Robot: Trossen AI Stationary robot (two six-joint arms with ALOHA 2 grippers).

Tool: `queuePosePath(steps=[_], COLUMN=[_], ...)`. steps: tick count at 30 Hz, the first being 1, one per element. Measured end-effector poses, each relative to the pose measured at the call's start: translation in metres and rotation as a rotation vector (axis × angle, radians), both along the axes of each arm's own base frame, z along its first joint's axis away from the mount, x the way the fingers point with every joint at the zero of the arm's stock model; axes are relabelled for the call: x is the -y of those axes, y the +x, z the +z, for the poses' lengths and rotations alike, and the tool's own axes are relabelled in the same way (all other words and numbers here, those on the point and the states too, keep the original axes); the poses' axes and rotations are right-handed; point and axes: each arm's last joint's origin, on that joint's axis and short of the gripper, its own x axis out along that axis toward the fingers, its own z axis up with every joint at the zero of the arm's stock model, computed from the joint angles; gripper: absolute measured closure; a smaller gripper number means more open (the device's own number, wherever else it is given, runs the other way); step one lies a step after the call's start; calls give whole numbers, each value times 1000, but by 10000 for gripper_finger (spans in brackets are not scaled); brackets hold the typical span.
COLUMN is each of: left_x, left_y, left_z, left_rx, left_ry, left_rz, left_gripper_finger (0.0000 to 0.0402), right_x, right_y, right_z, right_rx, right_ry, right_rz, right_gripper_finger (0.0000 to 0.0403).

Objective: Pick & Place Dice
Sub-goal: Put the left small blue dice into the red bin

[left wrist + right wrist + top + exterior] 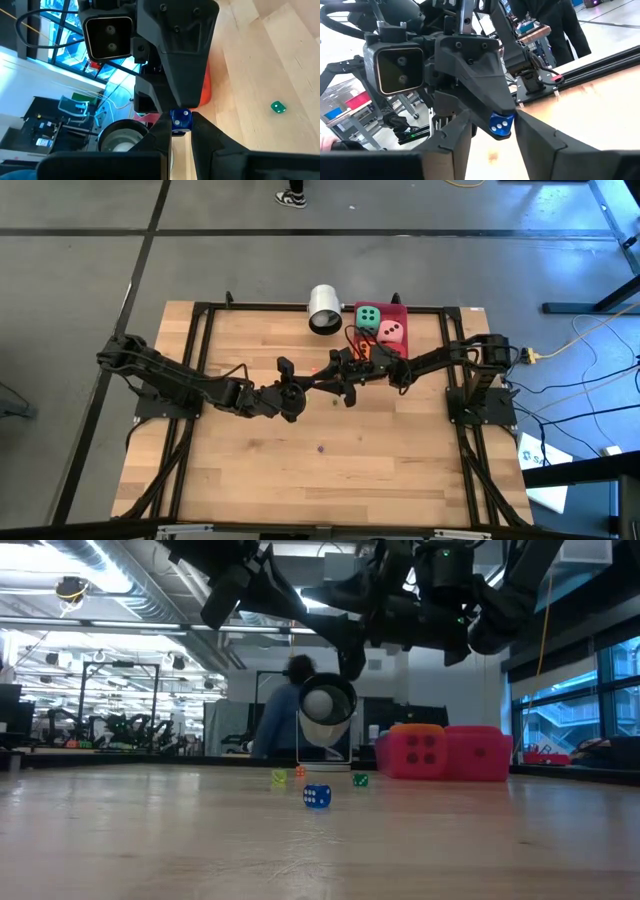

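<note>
Both arms meet over the table's middle. My left gripper is shut on a small blue die with white pips. My right gripper faces it from the table's right; its open fingers stand on either side of the same die, and I cannot tell whether either one touches it. The big soft dice sit at the far right: green and pink in the red tray, and an orange one partly under the right arm. My left gripper pinches the small blue die by two opposite faces between its two fingertips. The fingers come almost level from the table's left. The die is lifted clear, well above the wood.
A white cup lies on its side at the far edge. Small dice lie loose on the wood: blue, green, yellow and orange. A person stands behind the table.
</note>
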Motion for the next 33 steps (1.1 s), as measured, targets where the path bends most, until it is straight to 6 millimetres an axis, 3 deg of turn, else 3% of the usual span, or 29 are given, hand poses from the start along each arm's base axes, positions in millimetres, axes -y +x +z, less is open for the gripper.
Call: queuePosePath(steps=[18, 33], left_x=[1, 1], left_y=[0, 0], left_z=[0, 0], left_rx=[2, 7], left_ry=[-14, -17], left_rz=[-18, -22], left_gripper_finger=[370, 353], right_x=[0, 0], right_y=[0, 0], right_z=[-1, -1], right_rx=[-7, -6], right_ry=[4, -16], right_rz=[-10, 8], right_gripper_finger=[334, 342])
